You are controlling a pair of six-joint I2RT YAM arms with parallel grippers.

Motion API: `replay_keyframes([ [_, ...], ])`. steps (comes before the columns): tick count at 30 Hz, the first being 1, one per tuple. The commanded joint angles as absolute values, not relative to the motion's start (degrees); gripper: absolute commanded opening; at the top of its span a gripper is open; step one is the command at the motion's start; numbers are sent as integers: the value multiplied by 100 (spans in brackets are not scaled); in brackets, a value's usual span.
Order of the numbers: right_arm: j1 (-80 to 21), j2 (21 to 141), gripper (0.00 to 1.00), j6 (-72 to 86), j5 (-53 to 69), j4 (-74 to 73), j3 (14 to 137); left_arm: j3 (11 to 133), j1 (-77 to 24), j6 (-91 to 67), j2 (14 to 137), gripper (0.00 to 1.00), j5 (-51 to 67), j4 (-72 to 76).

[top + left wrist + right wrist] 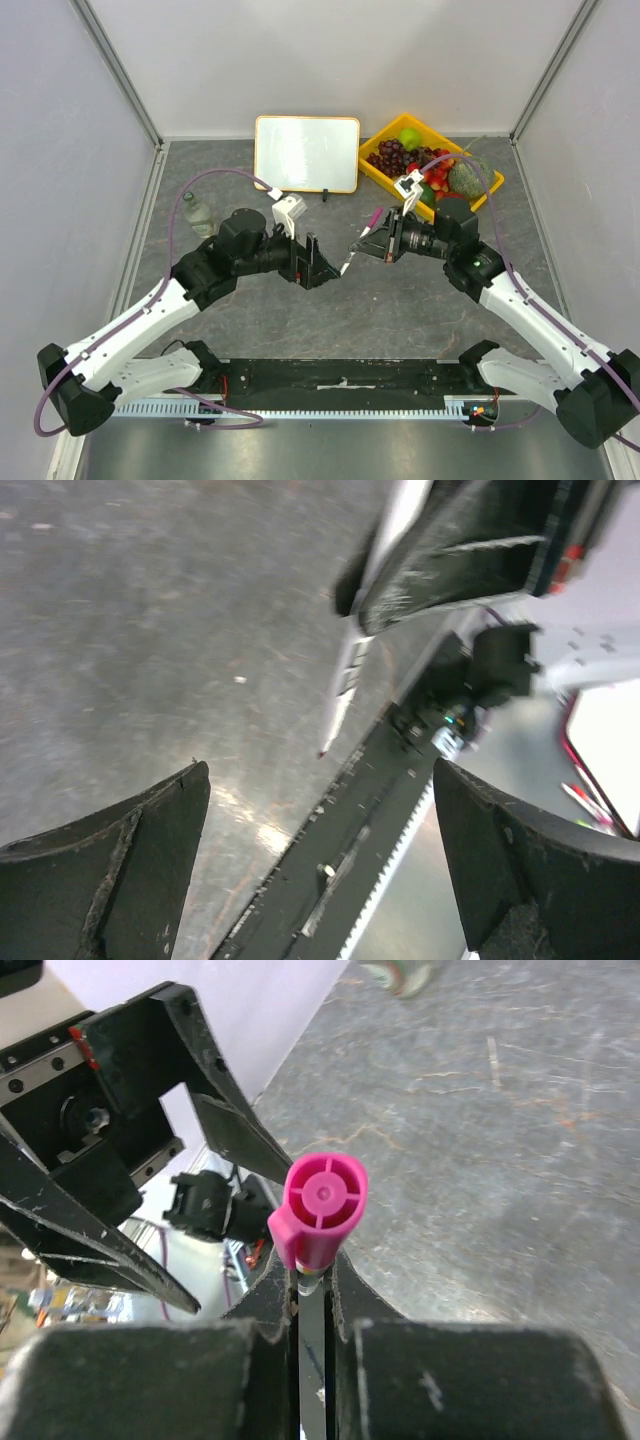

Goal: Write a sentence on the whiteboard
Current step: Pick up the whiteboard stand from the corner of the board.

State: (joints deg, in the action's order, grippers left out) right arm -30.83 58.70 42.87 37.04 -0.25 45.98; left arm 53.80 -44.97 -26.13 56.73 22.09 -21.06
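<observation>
The grey table carried the whiteboard near its far edge. The board was well apart from both arms, with a yellow fruit tray just beside it on the right and a clear bottle off to the left. At mid-table the left gripper stood with its jaws spread wide around nothing. It faced the right gripper, which was clamped on a white marker with a pink cap, the tip slanting down between the two.
</observation>
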Motion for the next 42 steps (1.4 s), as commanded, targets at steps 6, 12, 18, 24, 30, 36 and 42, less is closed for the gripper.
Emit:
replay_keyframes([
  [6, -2418, 5625, 0, 3797, 3208, -738, 4746, 5985, -4386, -2935, 6309, 100, -315, -3049],
  [12, -1978, 5581, 0, 3648, 3357, -887, 4606, 6564, -3947, -2752, 7513, 100, -255, -3295],
  [18, -1732, 5634, 0, 3446, 3419, -1011, 4553, 7408, -3236, -2549, 8954, 99, -308, -3586],
  [24, -1670, 5765, 0, 3287, 3410, -1028, 4518, 8585, -2515, -2119, 10281, 91, -281, -3858],
  [30, -1626, 5871, 0, 3129, 3358, -1055, 4544, 9947, -2040, -1785, 11625, 87, -597, -4218],
  [36, -1591, 5994, 0, 3059, 3366, -1037, 4579, 10844, -1767, -1521, 12488, 83, -729, -4342],
  [42, -1547, 6064, 0, 2988, 3358, -1063, 4553, 11635, -1679, -1082, 13244, 64, -747, -4491],
])
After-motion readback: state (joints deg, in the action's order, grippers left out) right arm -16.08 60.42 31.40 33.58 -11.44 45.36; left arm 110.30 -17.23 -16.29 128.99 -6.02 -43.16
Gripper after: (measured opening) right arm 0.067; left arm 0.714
